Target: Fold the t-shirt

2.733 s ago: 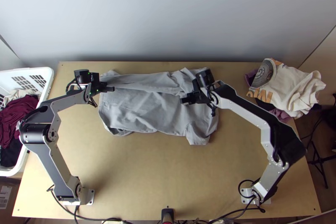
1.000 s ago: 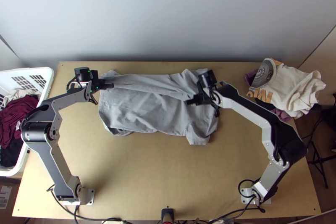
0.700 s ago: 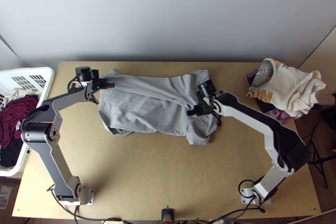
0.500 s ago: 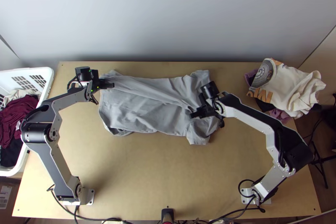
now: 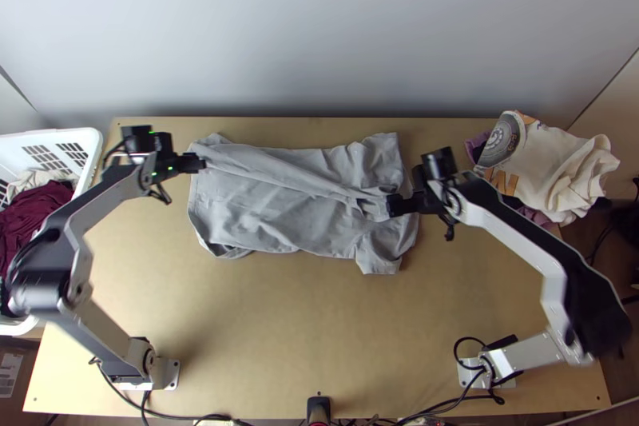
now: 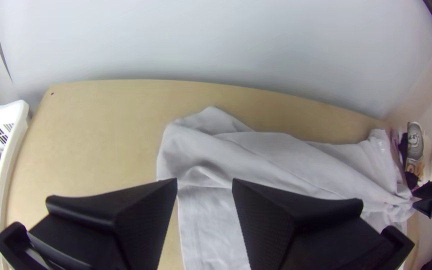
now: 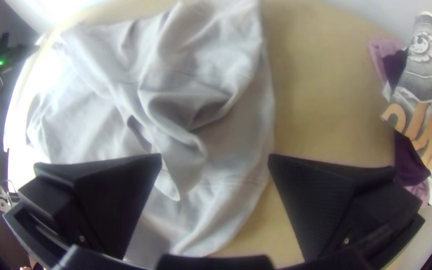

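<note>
L end effector (image 6: 204, 181) backs off twd 9 o'clock, R end effector (image 7: 215, 156) twd 2, both gaping. T-shirt (image 5: 271, 210), part-folded, lies twd 12 on worktop (image 5: 319, 330); creases prob. need smoothing.

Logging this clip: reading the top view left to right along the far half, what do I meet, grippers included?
White laundry basket → left gripper → grey t-shirt → right gripper → pile of clothes
</note>
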